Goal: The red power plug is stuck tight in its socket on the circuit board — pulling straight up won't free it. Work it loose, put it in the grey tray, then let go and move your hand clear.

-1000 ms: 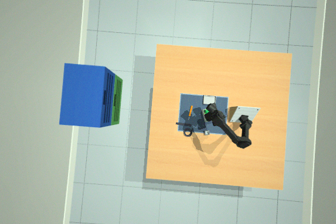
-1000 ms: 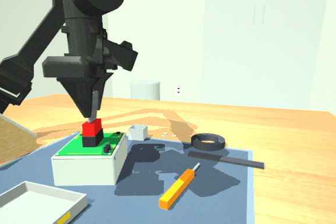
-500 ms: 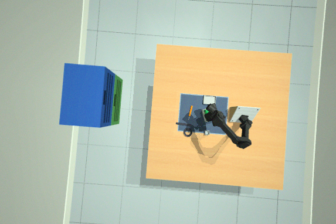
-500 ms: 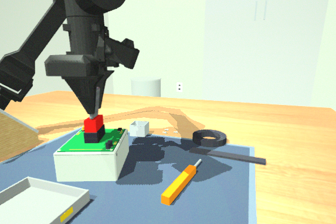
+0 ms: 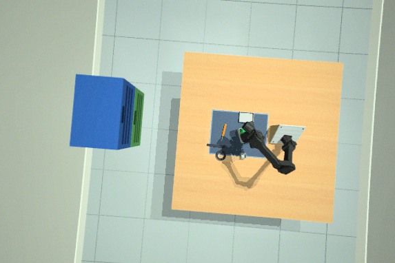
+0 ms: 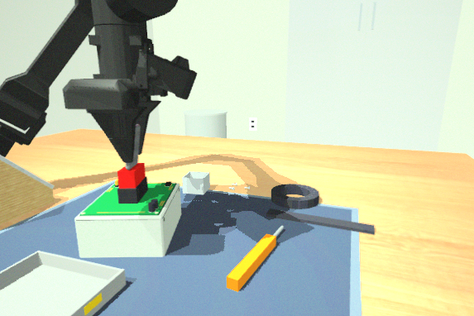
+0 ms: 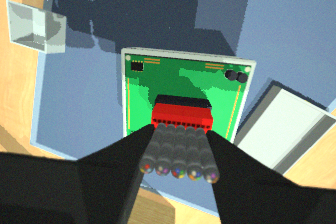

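Note:
The red power plug (image 6: 128, 179) (image 7: 182, 115) sits in the black socket (image 6: 128, 196) (image 7: 182, 100) on the green circuit board (image 6: 103, 205) (image 7: 140, 100). It looks upright and flush with the socket. Grey cables rise from its top. My gripper (image 6: 131, 161) (image 7: 179, 133) points down, with its fingertips at the plug's top edge, on both sides of the cable bundle (image 7: 179, 150). It is shut on the cables just above the plug. The far finger is partly hidden in the exterior view. The grey tray (image 6: 113, 281) (image 7: 310, 145) stands beside the board and holds nothing visible.
An orange screwdriver (image 5: 224, 130) (image 6: 252, 262), a dark flat bar (image 5: 211, 145) (image 6: 340, 223) and a black ring (image 6: 294, 203) lie on the board's other side. A small white box (image 5: 242, 156) (image 6: 196, 184) (image 7: 55, 35) stands behind it. A slanted panel (image 5: 290, 133) stands near the arm.

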Robot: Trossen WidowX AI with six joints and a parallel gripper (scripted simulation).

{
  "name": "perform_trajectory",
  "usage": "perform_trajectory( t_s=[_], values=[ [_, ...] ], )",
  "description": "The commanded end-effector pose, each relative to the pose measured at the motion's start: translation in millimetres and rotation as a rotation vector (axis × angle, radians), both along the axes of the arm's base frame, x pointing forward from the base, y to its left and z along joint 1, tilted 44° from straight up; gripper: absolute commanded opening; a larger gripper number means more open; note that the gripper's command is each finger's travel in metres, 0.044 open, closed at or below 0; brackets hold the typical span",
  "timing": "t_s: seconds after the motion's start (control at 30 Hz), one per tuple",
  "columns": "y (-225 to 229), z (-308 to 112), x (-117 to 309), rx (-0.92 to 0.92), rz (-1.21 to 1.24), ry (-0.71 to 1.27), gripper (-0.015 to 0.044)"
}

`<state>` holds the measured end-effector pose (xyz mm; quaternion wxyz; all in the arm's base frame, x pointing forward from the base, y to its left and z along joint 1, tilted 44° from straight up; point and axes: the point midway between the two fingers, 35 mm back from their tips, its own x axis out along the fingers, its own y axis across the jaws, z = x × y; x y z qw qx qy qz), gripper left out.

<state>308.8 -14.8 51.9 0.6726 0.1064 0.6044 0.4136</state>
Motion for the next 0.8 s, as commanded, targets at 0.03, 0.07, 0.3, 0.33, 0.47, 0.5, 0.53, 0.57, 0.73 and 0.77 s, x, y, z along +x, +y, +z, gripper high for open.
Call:
perform_trajectory(
  t_s=[0.03,0.07,0.3,0.33,0.47,0.5,0.53,0.57,0.73,0.77],
  values=[
    [-11.0,16.4,-0.5,-0.064,-0.026,-0.025,0.0],
    [-11.9,18.8,-0.9,-0.076,-0.029,-0.03,0.0],
    [-18.2,13.0,3.1,0.025,-0.002,0.009,0.0],
    [-19.7,11.3,4.1,0.051,0.005,0.019,0.0],
    [-23.9,7.5,6.7,0.119,0.025,0.046,0.0],
    [-24.1,7.2,6.8,0.123,0.026,0.047,0.0],
    [-24.0,7.4,6.8,0.12,0.025,0.046,0.0],
    [-23.6,8.0,6.4,0.112,0.023,0.043,0.0],
    [-17.4,15.0,2.3,0.002,-0.008,0.0,0.0],
    [-16.8,17.8,1.3,-0.026,-0.016,-0.011,0.0]
  ],
)
